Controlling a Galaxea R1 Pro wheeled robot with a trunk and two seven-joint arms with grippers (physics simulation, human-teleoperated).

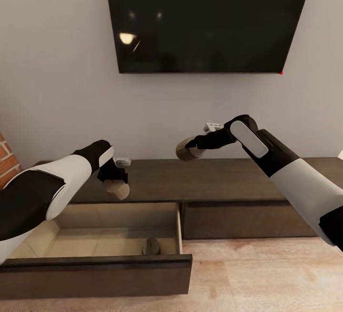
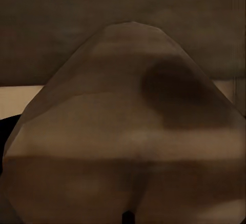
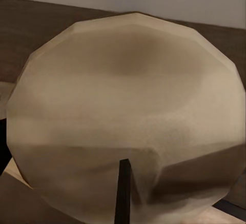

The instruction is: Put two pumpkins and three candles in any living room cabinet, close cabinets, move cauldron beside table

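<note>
Candles are what we see at this moment, three of them, and nearest to us is the one lying in the open drawer [image 1: 95, 250] of the cabinet [image 1: 214, 178]: a small tan candle [image 1: 151, 246] resting on the pale wood floor of the drawer, close to its front wall and toward its right end. The drawer is pulled well out over the wooden floor [image 1: 267, 278], while the drawer front to its right [image 1: 247, 219] sits shut. Above the open drawer, at the front edge of the cabinet top, our left hand [image 1: 114, 178] points downward and pinches a second candle [image 1: 117, 190], a beige cylinder hanging just over the back part of the drawer; in the left wrist view this candle [image 2: 123, 131] looms large against the dark cabinet wood. Farther back and higher, our right hand [image 1: 193, 145] reaches leftward over the cabinet top and pinches the third candle [image 1: 186, 150], held sideways in the air, clear of the wood below; in the right wrist view its round face [image 3: 123, 111] stands before the cabinet and the pale wall. Behind all this, a dark television [image 1: 205, 16] hangs on the grey wall [image 1: 57, 64], and a strip of brick [image 1: 7, 162] shows at the far left.
</note>
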